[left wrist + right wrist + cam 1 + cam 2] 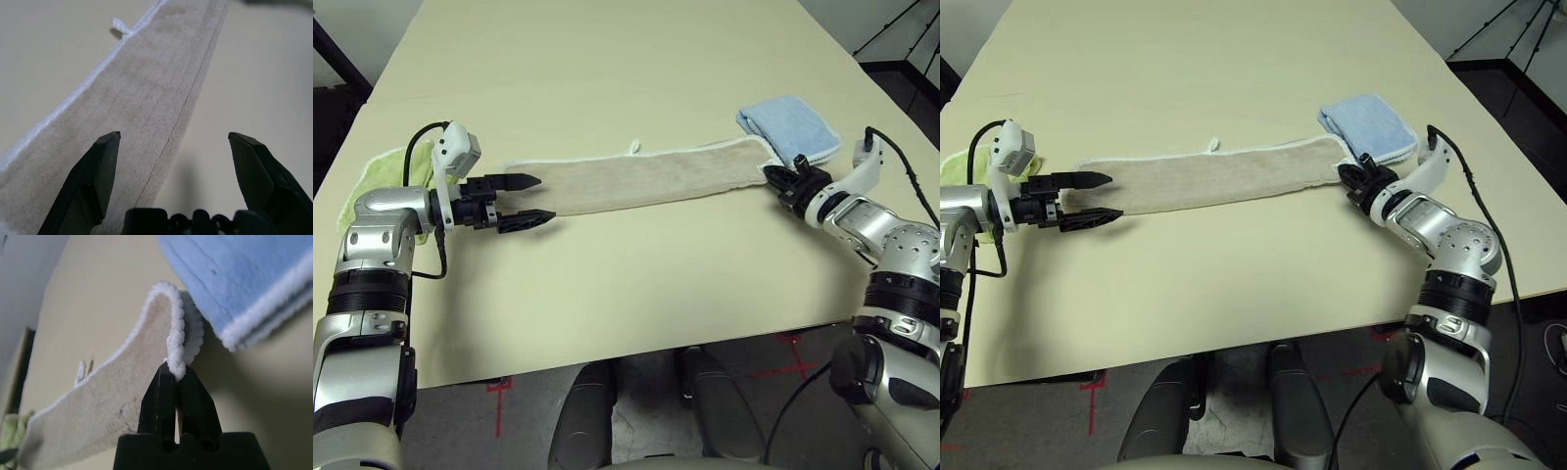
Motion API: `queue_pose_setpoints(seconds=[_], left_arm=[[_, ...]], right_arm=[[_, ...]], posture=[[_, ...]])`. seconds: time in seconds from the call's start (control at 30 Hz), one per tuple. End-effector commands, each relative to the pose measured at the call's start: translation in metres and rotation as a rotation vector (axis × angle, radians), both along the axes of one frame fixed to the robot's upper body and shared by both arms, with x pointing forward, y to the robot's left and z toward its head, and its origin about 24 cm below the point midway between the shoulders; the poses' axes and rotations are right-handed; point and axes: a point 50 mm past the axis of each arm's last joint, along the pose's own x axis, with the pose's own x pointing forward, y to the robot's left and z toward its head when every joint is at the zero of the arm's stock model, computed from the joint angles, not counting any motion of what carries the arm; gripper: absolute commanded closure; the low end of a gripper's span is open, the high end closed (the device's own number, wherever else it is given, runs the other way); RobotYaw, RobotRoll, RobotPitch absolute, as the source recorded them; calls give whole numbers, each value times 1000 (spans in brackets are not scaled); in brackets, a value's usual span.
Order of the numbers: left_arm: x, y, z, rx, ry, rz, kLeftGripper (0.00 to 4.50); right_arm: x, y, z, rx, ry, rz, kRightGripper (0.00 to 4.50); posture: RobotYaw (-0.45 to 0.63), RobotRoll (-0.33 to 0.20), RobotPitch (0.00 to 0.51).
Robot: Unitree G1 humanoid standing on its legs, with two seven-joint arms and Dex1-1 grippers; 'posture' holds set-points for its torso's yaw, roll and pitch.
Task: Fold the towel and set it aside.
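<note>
1. The right gripper (176, 374) is seen clamped on the white stitched edging at the right end of the towel (646, 176); the two black fingers are pressed together with the edging pinched between their tips.
2. Just beyond that pinch, the towel's end is seen raised off the table (607, 284) and curled over the fingertips.
3. Immediately beside the right gripper, on its far outer side, a folded light blue towel (790, 125) is noted lying flat, close to the pinched end.
4. From the right gripper the beige towel is laid out as a long narrow strip across the table toward the left gripper (524, 201), with a small white loop (633, 147) projecting from its far edge.
5. The left gripper is observed spread wide, holding nothing; its fingers point along the strip at the towel's left end, one finger over the cloth, the other over bare table on the near side.
6. Behind the left gripper and its forearm, a lime-green towel (386, 171) is seen on the table, partly hidden by the arm.
</note>
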Motion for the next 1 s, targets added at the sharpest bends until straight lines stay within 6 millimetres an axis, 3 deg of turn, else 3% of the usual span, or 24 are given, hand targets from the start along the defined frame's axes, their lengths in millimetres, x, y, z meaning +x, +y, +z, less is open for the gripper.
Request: queue_pose_setpoints(seconds=[0.03, 0.4, 0.67, 1.0], left_arm=[[1, 1, 3, -36, -23, 0, 0], [6, 0, 5, -33, -118, -20, 0], [7, -2, 3, -18, -136, -34, 0], [7, -8, 3, -10, -116, -60, 0]], right_arm=[[-1, 1, 9, -97, -52, 36, 4471], [-3, 30, 25, -553, -297, 301, 4471], [-4, 60, 39, -639, -414, 438, 4471], [3, 108, 34, -748, -420, 570, 4471]], posture=[[-41, 0, 222], [-39, 0, 222], [-35, 0, 217], [-20, 0, 210]])
